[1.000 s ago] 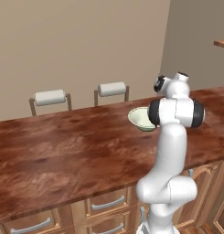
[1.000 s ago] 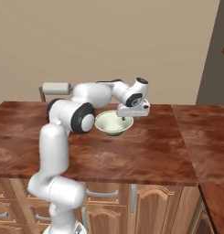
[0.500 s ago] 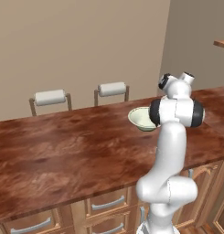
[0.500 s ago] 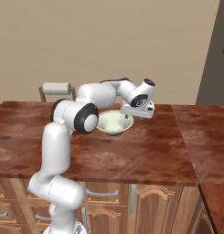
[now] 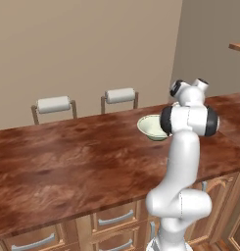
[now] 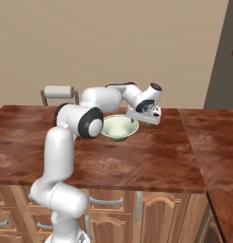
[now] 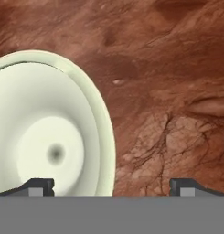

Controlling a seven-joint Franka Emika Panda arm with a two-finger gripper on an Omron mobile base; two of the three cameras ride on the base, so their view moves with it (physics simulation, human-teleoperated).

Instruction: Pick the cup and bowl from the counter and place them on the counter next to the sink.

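Observation:
The pale cream bowl (image 6: 119, 127) stands upright on the reddish-brown counter (image 6: 137, 161), near its far edge. My gripper (image 6: 145, 115) hovers just above the bowl's right rim, pointing down. In the hand view the gripper (image 7: 112, 186) is open, its two fingertips (image 7: 38, 185) wide apart, and the bowl's rim (image 7: 102, 132) runs between them over the counter (image 7: 168, 91). From the left base view the bowl (image 5: 151, 126) sits partly behind my arm. The cup and the sink are out of view.
Two chairs with white padded backs stand behind the counter (image 5: 54, 104) (image 5: 120, 95). A second counter section joins on the right (image 6: 208, 152). A wooden shelf edge (image 5: 237, 47) juts out high on the right. Cabinet drawers lie below the counter front.
My hand has edged a little further right over the bowl's right rim and the wrist has turned a little. The bowl has stayed in place.

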